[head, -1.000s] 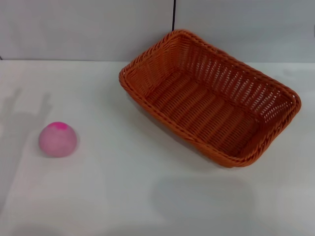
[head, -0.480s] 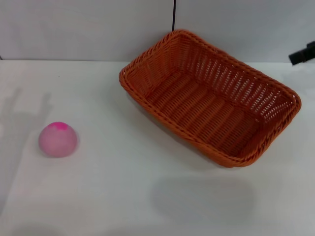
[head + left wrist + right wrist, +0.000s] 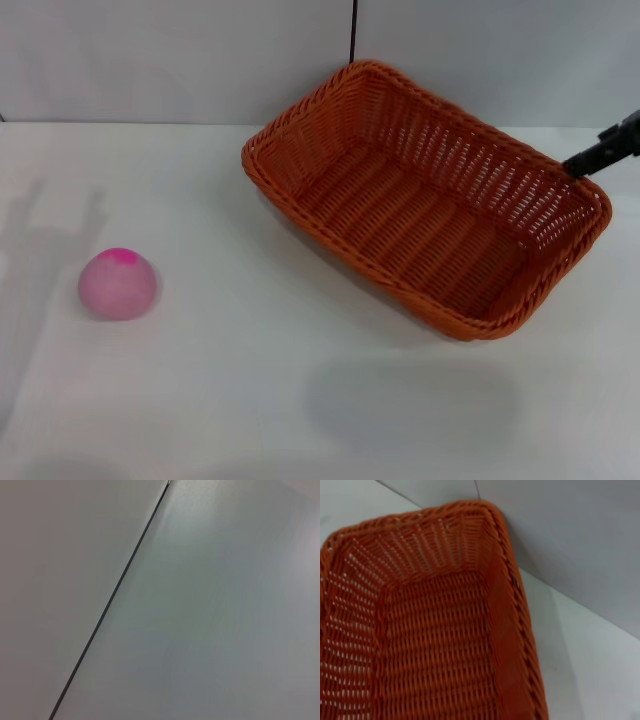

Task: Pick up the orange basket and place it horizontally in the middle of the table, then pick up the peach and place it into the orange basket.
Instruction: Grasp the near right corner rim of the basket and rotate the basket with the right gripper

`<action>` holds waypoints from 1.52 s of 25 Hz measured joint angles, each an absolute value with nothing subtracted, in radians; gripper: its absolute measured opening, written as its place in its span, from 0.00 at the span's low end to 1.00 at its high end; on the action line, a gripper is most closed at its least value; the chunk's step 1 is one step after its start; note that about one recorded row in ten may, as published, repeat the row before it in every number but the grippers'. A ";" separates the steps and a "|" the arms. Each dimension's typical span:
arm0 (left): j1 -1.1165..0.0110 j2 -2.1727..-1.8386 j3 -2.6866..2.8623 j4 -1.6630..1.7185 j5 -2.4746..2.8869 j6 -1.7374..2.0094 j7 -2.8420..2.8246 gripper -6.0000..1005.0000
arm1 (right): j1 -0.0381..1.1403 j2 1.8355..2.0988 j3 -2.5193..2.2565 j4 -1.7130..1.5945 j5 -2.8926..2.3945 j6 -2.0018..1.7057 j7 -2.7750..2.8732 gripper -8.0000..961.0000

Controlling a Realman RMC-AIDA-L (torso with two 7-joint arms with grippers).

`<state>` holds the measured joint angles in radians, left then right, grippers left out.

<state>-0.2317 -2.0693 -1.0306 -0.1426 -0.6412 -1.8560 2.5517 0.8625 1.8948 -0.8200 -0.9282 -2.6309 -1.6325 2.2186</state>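
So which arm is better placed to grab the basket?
Right, probably. The right gripper is beside the orange basket's far right rim; its wrist camera looks into it. The left arm isn't in view.

- Orange basket (image 3: 425,200): woven wicker-style strands with a plastic-like slight sheen; braided rim, open slatted sides, ribbed floor.
- Peach (image 3: 118,284): matt, soft-looking skin, faintly fuzzy, no gloss.
- Table (image 3: 230,400): smooth plain white top, matt, with soft shadows.
- Right gripper (image 3: 607,148): black, matt finish.
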 joint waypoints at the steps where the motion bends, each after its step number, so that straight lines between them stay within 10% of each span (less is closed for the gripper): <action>1: -0.232 -2.069 -1.030 -0.143 -0.641 -1.856 2.549 0.85 | 0.862 1.898 -0.826 -0.924 -2.633 -1.626 2.218 0.81; 14: -0.226 -2.069 -1.029 -0.144 -0.641 -1.861 2.545 0.84 | 0.854 1.928 -0.897 -0.819 -2.637 -1.512 2.205 0.79; 38: -0.216 -2.069 -1.031 -0.144 -0.641 -1.862 2.543 0.85 | 0.804 1.946 -0.882 -0.876 -2.575 -1.521 2.167 0.20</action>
